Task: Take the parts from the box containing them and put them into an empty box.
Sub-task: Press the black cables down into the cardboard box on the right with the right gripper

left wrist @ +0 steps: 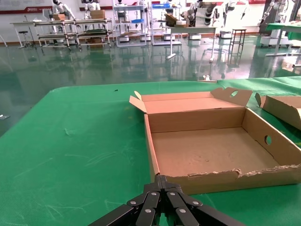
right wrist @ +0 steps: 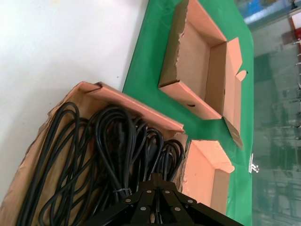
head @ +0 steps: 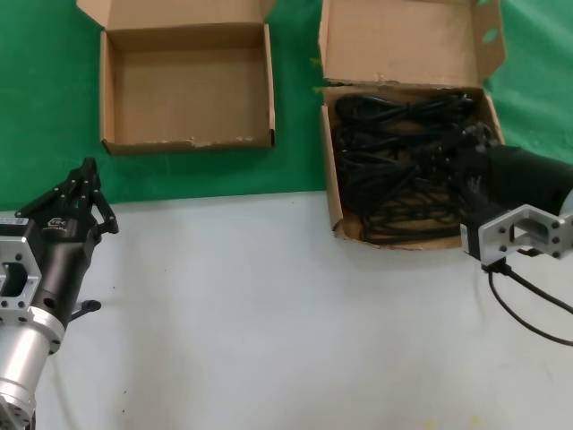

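On the far side of the counter [head: 269,305] a green cloth [head: 45,107] covers the surface, and two brown cardboard boxes stand on it. The empty box [head: 183,90] is on the robot's left side; it is shallow and squarish, with a short lid flap folded back and a ragged front rim. Nothing lies inside it. The box containing the parts [head: 333,193] is on the right side, with its near end over the white part of the counter. Its tall lid flap stands open behind it, and a side tab with oval cutouts is at its far right corner.

The parts [head: 403,170] are thin black cables, bundled in long loops, and they fill this box in a tangled heap. In the right wrist view the cable loops [right wrist: 113,141] lie against the far wall of the box.

The right tool [head: 470,154] is over the right side of the full box, just above the cables. Its fingers meet at one point in the right wrist view [right wrist: 156,175], so it is clenched, and no cable is between them.

The left tool [head: 88,166] hangs above the border of the white surface and the green cloth, near the front of the empty box and apart from it. Its fingers are also pressed together, holding nothing.
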Controlling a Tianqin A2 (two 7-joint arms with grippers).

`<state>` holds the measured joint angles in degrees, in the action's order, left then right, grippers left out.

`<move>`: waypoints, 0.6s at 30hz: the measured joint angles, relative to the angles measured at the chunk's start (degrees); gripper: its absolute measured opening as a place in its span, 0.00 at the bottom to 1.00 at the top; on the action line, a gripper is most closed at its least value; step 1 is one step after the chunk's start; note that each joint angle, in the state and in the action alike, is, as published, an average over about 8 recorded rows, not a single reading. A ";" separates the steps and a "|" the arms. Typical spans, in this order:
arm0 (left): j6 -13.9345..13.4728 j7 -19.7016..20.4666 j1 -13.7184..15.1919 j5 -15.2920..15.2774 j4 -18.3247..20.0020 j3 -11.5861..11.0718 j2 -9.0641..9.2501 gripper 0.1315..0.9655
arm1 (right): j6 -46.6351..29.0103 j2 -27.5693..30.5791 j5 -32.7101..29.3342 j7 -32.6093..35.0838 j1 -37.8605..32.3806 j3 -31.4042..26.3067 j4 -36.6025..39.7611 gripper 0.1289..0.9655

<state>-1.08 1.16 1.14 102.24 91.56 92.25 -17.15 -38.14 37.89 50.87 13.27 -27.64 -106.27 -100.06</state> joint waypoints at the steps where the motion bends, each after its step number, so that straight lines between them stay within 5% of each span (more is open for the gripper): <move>1: 0.00 0.00 0.00 0.00 0.00 0.00 0.00 0.02 | -0.24 0.05 -0.32 -0.25 0.16 0.20 -0.33 0.03; 18: 0.00 0.00 0.00 0.00 0.00 0.00 0.00 0.02 | -1.00 -1.64 -1.93 0.06 -0.06 -0.91 3.57 0.11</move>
<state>-1.08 1.16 1.14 102.24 91.56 92.25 -17.15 -39.14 36.25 48.94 13.33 -27.69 -107.18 -96.49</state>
